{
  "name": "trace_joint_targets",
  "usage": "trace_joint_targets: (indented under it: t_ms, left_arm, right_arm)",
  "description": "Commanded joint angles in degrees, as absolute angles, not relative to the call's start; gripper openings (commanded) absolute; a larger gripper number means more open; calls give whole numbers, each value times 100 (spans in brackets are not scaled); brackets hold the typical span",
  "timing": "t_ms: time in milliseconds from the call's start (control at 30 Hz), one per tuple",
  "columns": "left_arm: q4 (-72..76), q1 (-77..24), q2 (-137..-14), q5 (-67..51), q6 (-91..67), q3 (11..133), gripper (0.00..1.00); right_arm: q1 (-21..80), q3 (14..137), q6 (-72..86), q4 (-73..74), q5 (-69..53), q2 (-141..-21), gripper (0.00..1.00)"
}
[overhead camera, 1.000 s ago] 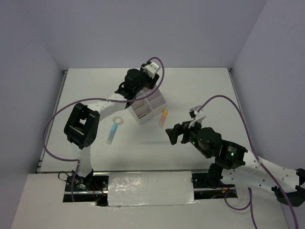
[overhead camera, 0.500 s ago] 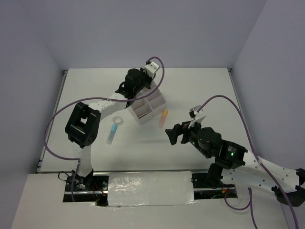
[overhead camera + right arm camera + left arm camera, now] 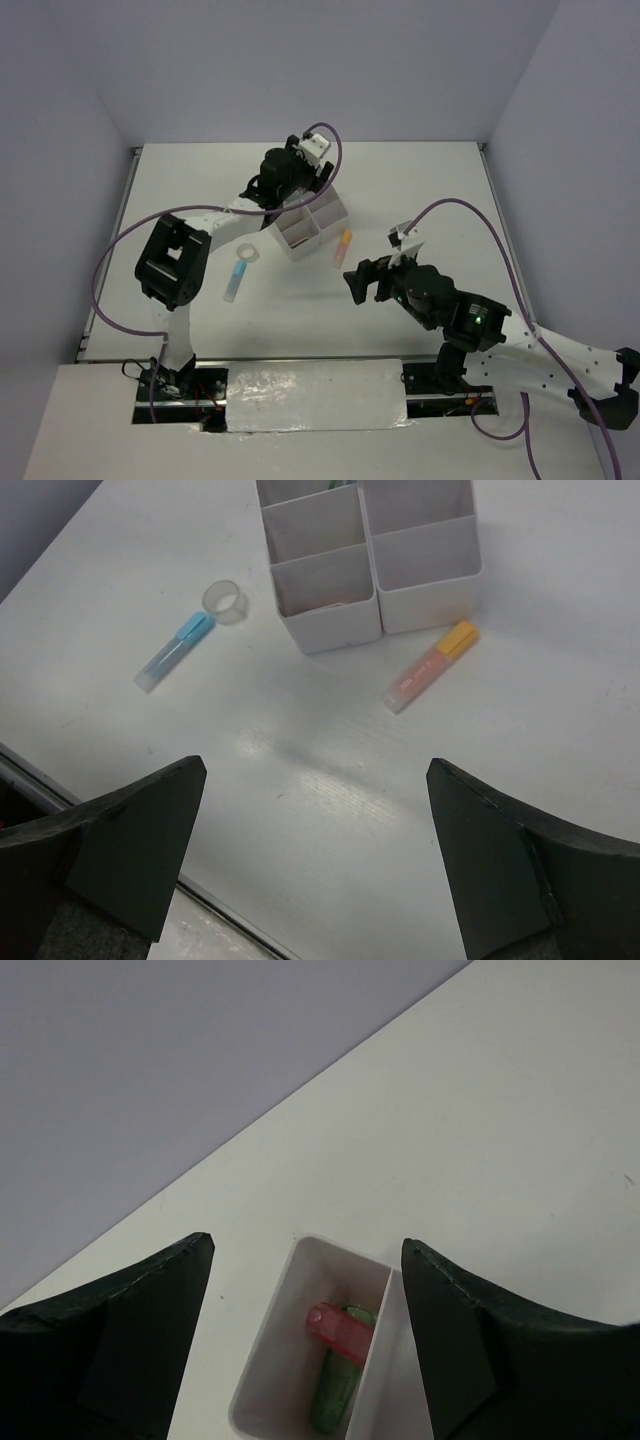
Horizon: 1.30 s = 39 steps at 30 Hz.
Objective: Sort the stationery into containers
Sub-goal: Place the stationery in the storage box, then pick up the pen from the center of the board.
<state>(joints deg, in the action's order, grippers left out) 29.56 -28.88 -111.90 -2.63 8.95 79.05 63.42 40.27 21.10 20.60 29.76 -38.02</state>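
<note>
In the top view we see the organiser [image 3: 300, 243] near the middle of the table [image 3: 430, 180], turned like a diamond, six cells. We see the left gripper [image 3: 306, 1242] hanging over its 12 o'clock side, fingers spread apart with nothing between them. The left wrist view looks at a slant into one cell: a pink piece [image 3: 338, 1327] lies across the upper end of a green piece [image 3: 333, 1392], the two touching, both close to the cell's 3 o'clock wall; we cannot tell which of the six cells this is. We see the right gripper [image 3: 316, 765] at about 5 o'clock from the organiser, well apart from it, above bare table, its fingers wide apart and holding nothing. We count three items loose on the table outside the organiser. The orange-capped highlighter [image 3: 343, 246], pink-bodied, lies at the organiser's 4 o'clock, just beside it; the right wrist view shows a small gap, so not touching. Its cap end points toward 1 o'clock in the top view. The tape roll [image 3: 249, 251], clear, lies flat at 8 o'clock from the organiser, near it but apart. The blue highlighter [image 3: 236, 279] lies further out toward 7 o'clock, blue cap end right by the roll; touching or just apart, we cannot tell. What sits in the two near cells in the right wrist view is too unclear for us to call
</note>
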Motion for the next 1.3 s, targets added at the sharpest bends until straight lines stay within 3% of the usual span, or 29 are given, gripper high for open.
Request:
trace_joint_targets:
  t_ms: [0, 67, 133, 300, 500, 600, 733, 833, 1033, 1267]
  left_arm:
    - [3375, -2848, -10531, -342, 678, 7893, 89]
    - [3358, -2883, -9978, -343, 319, 7857, 99]
    - [2964, -2900, -9434, -38, 45, 8102, 99]
    - [-1023, -2892, -8808, 1676, -1598, 9790, 99]
    - [-3256, -2751, -6929, 2276, -2864, 8545, 99]
    - [-3280, -2742, -5315, 1768, -2954, 7430, 100]
    - [-3374, -2742, -4187, 1906, -2349, 6628, 99]
    - [-3585, -2742, -3825, 2224, -2023, 6364, 99]
    - [-3121, -2742, -3533, 2092, -1890, 5188, 99]
    - [-3085, -2698, -3902, 1838, -1828, 4975, 99]
  right_arm:
    - [6302, 4087, 2407, 1942, 3374, -3867, 100]
    - [6040, 4069, 2749, 1969, 3385, -4207, 100]
    - [5723, 4314, 3004, 2205, 3095, -4664, 100]
    - [4792, 5183, 3840, 2706, 2707, -6718, 100]
    - [4412, 6071, 4193, 2629, 2621, -8427, 95]
    - [4219, 6475, 4034, 2522, 2365, -9366, 84]
    - [4096, 6803, 4016, 2584, 2461, -9930, 75]
    - [4026, 6768, 4131, 2462, 2444, -10177, 66]
    - [3999, 6689, 4298, 2356, 2356, -10608, 59]
    - [3981, 6372, 4289, 2091, 2136, -10652, 55]
